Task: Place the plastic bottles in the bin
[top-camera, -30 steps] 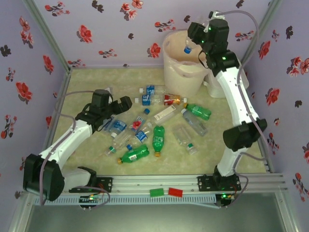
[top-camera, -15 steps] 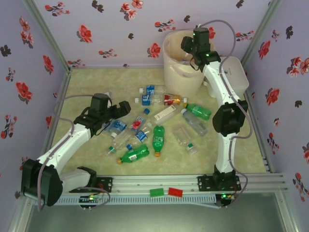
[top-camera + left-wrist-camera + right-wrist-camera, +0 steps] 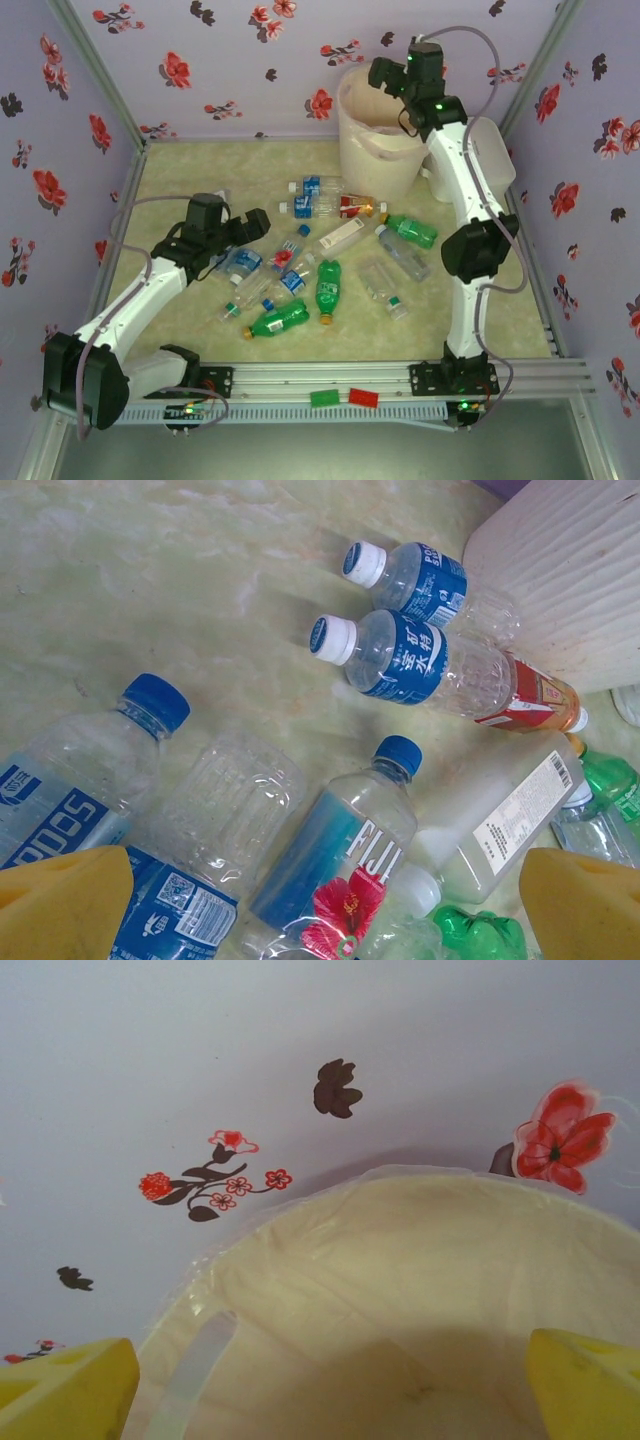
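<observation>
Plastic bottles [image 3: 327,283] strewn near bin [image 3: 372,160], white box [image 3: 498,160] beside, right tool [image 3: 325,1385] over bin, left tool [image 3: 320,905] over bottles, both wide, empty.

- The left arm [image 3: 140,295] had white tube links between chunky black joint housings.
- The right arm [image 3: 465,175] matched it, and small green lights glowed on its black joints.
- A thin grey cable [image 3: 470,30] looped loosely off each arm.
- The left fingertips [image 3: 60,905] and right fingertips [image 3: 590,1385] were blunt yellow pads.
- Each base [image 3: 455,378] was a black block.
</observation>
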